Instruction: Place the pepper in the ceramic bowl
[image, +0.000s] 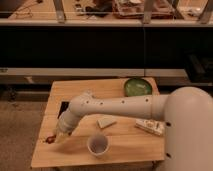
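The pepper (49, 139) is a small dark reddish thing held in my gripper above the front left part of the wooden table (75, 152). My gripper (56, 135) is at the end of the white arm, a little above the table surface and closed on the pepper. The ceramic bowl (137, 87) is green and round. It stands at the far right corner of the table, far from the gripper.
A white cup (98, 145) stands near the front edge, right of the gripper. A black phone (62, 108) lies behind the arm at the left. A pale flat piece (106, 121) and a snack packet (150, 127) lie mid-table under the arm.
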